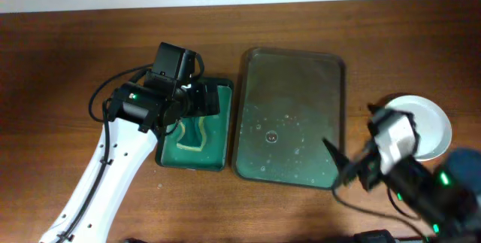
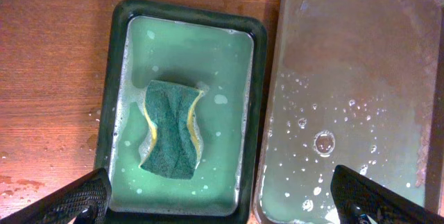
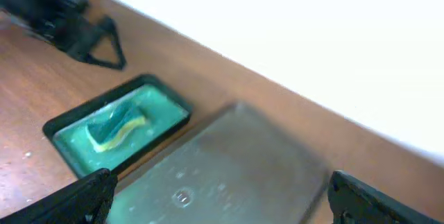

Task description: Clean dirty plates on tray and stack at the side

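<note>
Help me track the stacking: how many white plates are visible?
1 that I can tell apart: a plate on the table right of the tray, partly behind the right arm. Others may be stacked under it; none lies on the tray.

Table [image 1: 60,62]: brown wood grain, low sheen, wet spots beside the container. Tray [image 1: 293,70], centre of frame: smooth, dark grey-brown, dull, beaded with droplets and bubbles; material cannot be told. Container [image 2: 186,10]: dark green, smooth glossy rim, plastic in look. Sponge [image 2: 171,130]: rough green scouring face over yellow foam. Plate [image 1: 432,119], right of frame: white, smooth, glossy. Fingers [image 2: 80,195] of left tool [image 2: 222,189]: black, matt, pebbled.
</note>
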You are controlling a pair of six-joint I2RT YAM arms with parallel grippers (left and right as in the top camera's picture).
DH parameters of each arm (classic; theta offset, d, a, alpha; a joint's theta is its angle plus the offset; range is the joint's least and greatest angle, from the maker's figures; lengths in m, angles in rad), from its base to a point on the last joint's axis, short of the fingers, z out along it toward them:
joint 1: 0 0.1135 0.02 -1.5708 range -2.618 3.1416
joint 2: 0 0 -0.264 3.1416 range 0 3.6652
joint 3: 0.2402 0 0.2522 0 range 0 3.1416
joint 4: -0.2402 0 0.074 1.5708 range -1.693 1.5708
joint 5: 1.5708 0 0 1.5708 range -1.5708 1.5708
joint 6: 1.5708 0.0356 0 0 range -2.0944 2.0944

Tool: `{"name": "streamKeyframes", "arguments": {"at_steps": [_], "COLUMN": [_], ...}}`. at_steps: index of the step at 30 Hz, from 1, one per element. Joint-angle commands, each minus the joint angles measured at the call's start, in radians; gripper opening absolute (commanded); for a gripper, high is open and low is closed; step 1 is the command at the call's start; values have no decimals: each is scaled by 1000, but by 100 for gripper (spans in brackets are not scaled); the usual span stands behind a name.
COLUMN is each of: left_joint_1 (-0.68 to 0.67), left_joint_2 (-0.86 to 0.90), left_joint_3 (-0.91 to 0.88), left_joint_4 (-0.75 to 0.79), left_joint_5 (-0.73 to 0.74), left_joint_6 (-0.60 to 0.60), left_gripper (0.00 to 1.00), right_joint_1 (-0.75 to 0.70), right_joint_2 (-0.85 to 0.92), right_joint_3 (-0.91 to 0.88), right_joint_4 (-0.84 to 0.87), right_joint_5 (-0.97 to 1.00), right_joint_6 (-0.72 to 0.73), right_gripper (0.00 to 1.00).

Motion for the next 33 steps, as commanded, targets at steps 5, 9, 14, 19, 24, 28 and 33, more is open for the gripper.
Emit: {"name": "streamKeyframes", "arguments": {"at_steps": [5,9,14,19,24,28,33], "left_joint_1": [6,6,6,6,6,6,6], "left_joint_2": [-4,-4,-4,-4,-4,-4,-4], "left_joint_3": [14,14,14,14,14,14,14], "left_joint_4": [2,2,2,2,2,2,2], "left_joint_5": [-7,-7,-7,-7,-7,-7,-7], "left_joint_6": [8,8,8,8,8,8,8], "left_gripper": [99,99,99,100,99,99,99], "right_joint_1": [-12,-33,-33,-33,-32,-32,-32], "right_joint_2": [-157,-261,-412,-600,-615,-615,-613], "right_joint_3": [-84,-322,-565,-859,-987,-1079,-1079], "right_joint_4": [-21,123,272,496,625,772,764], "right_joint_5": [98,77,78,74,74,75,74], "right_joint_6": [-72,-71,-65,-65,-65,-65,-65], "right_gripper": [98,98,98,98,98,99,98]}}
